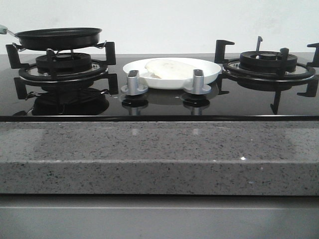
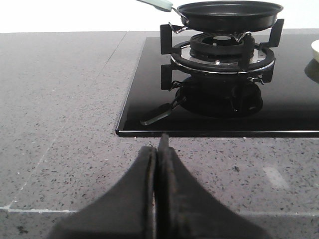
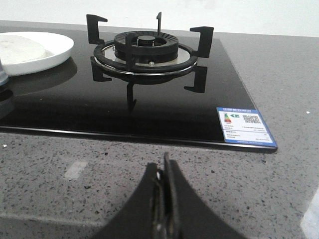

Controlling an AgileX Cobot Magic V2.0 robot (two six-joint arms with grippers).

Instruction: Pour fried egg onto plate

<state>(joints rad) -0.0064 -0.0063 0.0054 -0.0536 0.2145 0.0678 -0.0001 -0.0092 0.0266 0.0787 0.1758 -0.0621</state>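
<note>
The fried egg [image 1: 168, 68], pale cream, lies on the white plate [image 1: 212, 73] in the middle of the black glass hob, behind the two silver knobs. Egg [image 3: 17, 49] and plate [image 3: 57, 52] also show in the right wrist view. The black frying pan [image 1: 59, 38] sits empty on the left burner, its pale green handle pointing left; it also shows in the left wrist view [image 2: 227, 15]. My left gripper [image 2: 158, 149] is shut and empty over the grey counter in front of the hob. My right gripper [image 3: 162, 167] is shut and empty over the counter before the right burner. Neither gripper shows in the front view.
Two silver knobs [image 1: 133, 82] [image 1: 198, 81] stand in front of the plate. The right burner [image 1: 268, 64] with black pan supports is bare. A blue and white label [image 3: 245, 125] sits on the hob's front right corner. The speckled grey counter [image 1: 159, 154] runs along the front.
</note>
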